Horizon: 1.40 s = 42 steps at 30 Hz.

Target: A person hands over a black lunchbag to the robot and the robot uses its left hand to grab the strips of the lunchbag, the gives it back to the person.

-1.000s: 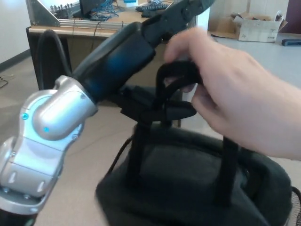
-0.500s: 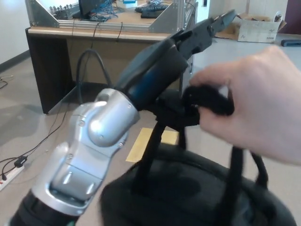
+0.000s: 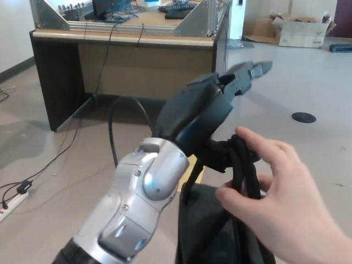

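Note:
My left hand [image 3: 220, 102] reaches up and forward in the middle of the head view, on a silver forearm [image 3: 140, 201] coming from the lower left. Its fingers [image 3: 250, 71] stretch straight out, partly open, and do not wrap the straps. The black lunchbag [image 3: 206, 234] hangs below at the bottom edge. Its straps [image 3: 242, 159] rise bunched together just under my palm, touching a black part of the hand; how it holds there is hidden. A person's hand [image 3: 286, 209] from the lower right grips the straps. My right hand does not show.
A wooden desk [image 3: 126, 55] with a metal frame and cables stands at the back left. A cardboard box [image 3: 300, 27] sits far right. A power strip and cord [image 3: 16, 192] lie on the floor at left, and a yellow floor mark shows under the arm.
My left arm has swung right and the fingers have closed partway. The person's hand has dropped lower, closing on the straps, and the bag has sunk toward the bottom edge.

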Available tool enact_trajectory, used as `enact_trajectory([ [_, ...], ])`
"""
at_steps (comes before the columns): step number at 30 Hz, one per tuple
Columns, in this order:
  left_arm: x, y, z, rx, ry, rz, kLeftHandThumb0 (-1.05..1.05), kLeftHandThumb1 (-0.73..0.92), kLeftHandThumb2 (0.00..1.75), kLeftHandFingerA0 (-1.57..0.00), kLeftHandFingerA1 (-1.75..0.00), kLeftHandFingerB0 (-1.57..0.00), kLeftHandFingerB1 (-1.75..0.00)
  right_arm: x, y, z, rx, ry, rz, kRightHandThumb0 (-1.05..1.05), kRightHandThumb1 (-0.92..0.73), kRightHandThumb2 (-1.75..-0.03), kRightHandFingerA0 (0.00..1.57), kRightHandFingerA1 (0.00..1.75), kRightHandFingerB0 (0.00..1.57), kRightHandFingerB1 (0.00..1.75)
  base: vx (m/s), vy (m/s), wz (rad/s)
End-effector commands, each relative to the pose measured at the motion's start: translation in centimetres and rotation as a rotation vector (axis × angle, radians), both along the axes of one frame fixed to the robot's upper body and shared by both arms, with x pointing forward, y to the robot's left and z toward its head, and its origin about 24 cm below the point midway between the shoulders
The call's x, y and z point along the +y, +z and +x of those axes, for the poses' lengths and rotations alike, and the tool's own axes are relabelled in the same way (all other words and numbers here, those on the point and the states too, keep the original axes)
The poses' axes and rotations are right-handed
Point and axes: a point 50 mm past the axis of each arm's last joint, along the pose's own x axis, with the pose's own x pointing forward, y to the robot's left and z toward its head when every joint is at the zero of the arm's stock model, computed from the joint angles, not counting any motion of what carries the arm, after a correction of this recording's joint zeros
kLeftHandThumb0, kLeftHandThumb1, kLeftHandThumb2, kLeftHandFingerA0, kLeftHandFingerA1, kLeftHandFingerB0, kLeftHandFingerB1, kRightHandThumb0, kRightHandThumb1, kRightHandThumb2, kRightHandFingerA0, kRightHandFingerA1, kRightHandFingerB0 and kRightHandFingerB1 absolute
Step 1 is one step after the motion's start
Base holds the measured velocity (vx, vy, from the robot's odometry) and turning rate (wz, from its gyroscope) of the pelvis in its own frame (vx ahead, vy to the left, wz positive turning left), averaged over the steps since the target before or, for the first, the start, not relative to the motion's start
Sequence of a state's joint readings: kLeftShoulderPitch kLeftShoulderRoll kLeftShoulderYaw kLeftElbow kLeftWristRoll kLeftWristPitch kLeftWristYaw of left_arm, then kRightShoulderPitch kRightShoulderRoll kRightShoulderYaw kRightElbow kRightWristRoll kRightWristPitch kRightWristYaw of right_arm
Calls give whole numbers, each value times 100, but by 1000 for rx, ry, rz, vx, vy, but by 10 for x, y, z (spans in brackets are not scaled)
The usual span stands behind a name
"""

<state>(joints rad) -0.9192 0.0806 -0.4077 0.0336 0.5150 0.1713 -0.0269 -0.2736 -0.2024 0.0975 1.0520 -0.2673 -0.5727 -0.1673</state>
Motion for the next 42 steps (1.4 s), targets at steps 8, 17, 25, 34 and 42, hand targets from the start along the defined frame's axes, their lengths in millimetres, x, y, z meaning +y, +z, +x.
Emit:
enact_trajectory([
  [8, -19, 16, 2, -387, -26, -506, -32, 65, 58, -85, -175, -65, -172, -4, 4, 6, -2, -18, 0, -67, -73, -63, 36, 42, 37, 38, 0, 0, 0],
  [17, 15, 30, -1, -461, -25, -627, -29, 49, 83, -114, -141, -96, -130, 4, 5, 11, 1, 25, -13, -71, -63, -99, 37, 56, 28, 48, 0, 0, 0],
  [25, 43, 42, -4, -524, 24, -705, -33, 49, 82, -114, -142, -95, -131, 4, 5, 11, 4, 20, -35, -69, -63, -100, 37, 55, 28, 48, 0, 0, 0],
  [34, 85, 71, -17, -714, 94, -797, -37, 49, 83, -117, -143, -96, -131, -1, 3, 8, 9, -6, -4, -64, -60, -101, 35, 56, 29, 49, 0, 0, 0],
  [42, 129, 75, -37, -821, 138, -733, -38, 48, 84, -120, -142, -99, -130, -3, -6, -5, 32, -5, -6, -65, -73, -63, 44, 45, 42, 39, 0, 0, 0],
])
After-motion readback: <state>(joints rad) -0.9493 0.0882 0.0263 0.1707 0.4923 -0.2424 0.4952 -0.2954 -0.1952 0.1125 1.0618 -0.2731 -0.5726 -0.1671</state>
